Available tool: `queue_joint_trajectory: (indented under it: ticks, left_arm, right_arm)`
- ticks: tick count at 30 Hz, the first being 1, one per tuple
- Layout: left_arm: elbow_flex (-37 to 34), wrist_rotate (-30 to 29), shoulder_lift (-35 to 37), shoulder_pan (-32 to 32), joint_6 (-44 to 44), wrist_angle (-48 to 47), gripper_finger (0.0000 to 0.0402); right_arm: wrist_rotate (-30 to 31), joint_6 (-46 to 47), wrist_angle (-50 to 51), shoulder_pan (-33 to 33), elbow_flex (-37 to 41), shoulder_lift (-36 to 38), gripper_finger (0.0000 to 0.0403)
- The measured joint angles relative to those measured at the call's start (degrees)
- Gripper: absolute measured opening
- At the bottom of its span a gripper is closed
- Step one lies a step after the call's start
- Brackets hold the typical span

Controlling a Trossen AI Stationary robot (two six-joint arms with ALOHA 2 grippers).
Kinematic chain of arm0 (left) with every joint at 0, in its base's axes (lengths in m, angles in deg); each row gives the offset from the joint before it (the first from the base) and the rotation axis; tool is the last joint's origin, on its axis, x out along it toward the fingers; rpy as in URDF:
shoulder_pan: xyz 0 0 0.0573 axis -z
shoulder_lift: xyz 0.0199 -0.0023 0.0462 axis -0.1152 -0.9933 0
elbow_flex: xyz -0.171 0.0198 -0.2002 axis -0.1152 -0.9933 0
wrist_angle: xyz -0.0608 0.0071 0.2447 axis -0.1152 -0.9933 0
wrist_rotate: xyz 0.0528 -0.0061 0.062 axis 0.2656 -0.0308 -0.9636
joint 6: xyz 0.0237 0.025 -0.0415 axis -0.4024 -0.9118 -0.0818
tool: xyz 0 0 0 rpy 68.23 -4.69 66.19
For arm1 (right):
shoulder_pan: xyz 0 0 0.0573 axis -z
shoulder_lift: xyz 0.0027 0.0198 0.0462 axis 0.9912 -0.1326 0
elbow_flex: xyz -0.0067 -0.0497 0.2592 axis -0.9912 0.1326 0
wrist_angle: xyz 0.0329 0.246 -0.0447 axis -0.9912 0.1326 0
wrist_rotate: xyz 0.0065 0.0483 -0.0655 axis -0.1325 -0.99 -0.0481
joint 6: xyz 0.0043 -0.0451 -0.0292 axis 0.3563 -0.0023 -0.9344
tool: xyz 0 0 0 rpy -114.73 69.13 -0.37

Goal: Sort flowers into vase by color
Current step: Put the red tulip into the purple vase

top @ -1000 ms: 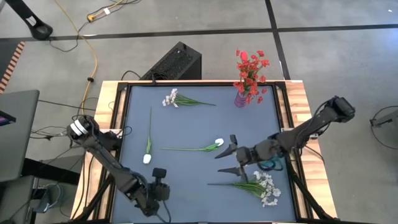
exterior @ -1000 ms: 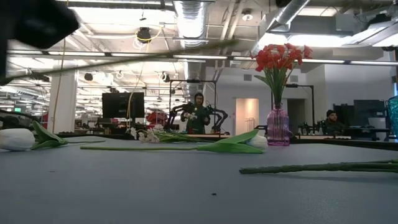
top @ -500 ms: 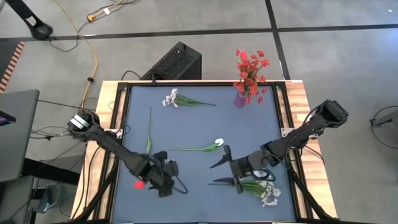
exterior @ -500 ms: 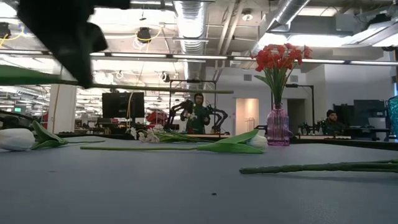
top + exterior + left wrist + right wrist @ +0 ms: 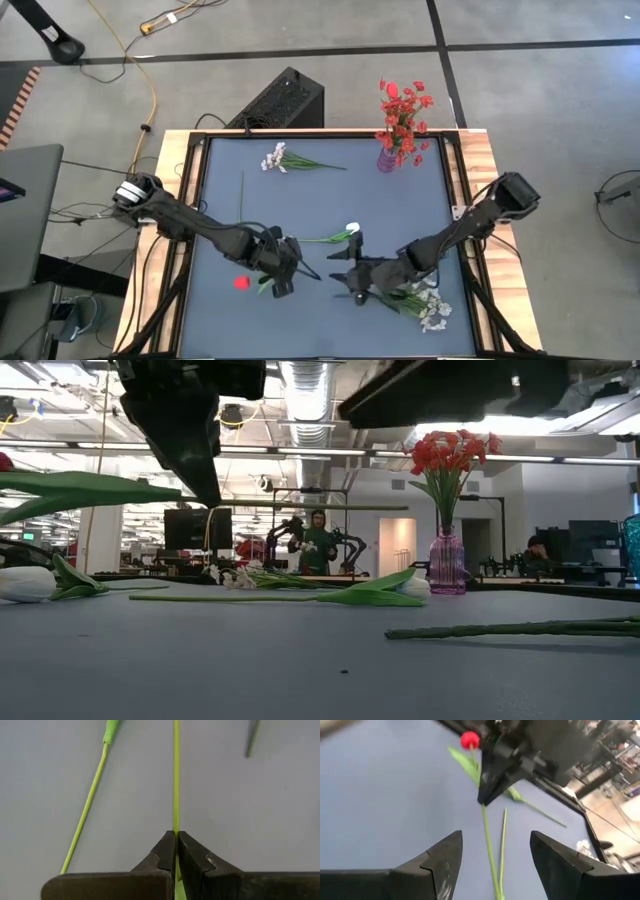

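Observation:
My left gripper (image 5: 292, 270) is shut on a red tulip (image 5: 241, 283) and holds it in the air over the table's near middle. The tulip's red head (image 5: 469, 740) is toward the table's left. Its green stem (image 5: 487, 845) runs toward my right gripper (image 5: 340, 280). That gripper is open, with its fingers on either side of the stem's free end, apart from it. A white tulip (image 5: 350, 231) lies flat just beyond. A purple vase (image 5: 387, 160) of red flowers stands at the far right. My left gripper pinches the red tulip's stem (image 5: 176, 827) between its two fingers, just past the leaves (image 5: 465, 765). The fingers point mostly down, across the stem, coming from the table's left. The tulip is lifted clear and lies about level (image 5: 300, 507), its free end pointing toward the table's right.
A white spray (image 5: 275, 157) lies at the far left and another white spray (image 5: 430, 305) at the near right, by my right arm. A second thin stem (image 5: 241, 190) lies on the left, partly under my left arm. A person (image 5: 318, 545) stands in the room behind.
My left gripper has carried the red tulip, shut and lifted, from the near left farther back and a little toward the table's right. My right gripper has gone toward the table's left and near edge, meeting the stem's free end with fingers apart.

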Motion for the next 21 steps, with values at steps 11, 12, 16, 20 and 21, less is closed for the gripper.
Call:
queue_joint_trajectory:
  ticks: [11,12,16,20,21]
  left_arm:
    - [0.00,0.76,0.00,-0.50,-0.91,0.42,0.0000]
    - [0.00,0.77,0.00,-0.50,-0.98,0.38,0.0000]
    - [0.00,0.82,0.02,-0.47,-1.13,0.36,0.0000]
    - [0.00,1.17,0.02,-0.47,-1.64,0.22,0.0000]
    - [0.00,1.19,0.02,-0.47,-1.76,0.22,0.0000]
  right_arm:
    - [3.32,2.37,12.28,2.68,-11.18,-10.78,0.0260]
    - [3.73,2.37,13.14,3.09,-11.94,-11.50,0.0260]
    - [3.89,2.37,14.65,4.29,-13.67,-13.38,0.0260]
    - [4.01,2.40,14.46,4.59,-13.82,-13.43,0.0251]
    - [4.01,2.40,14.68,4.55,-13.82,-13.33,0.0245]
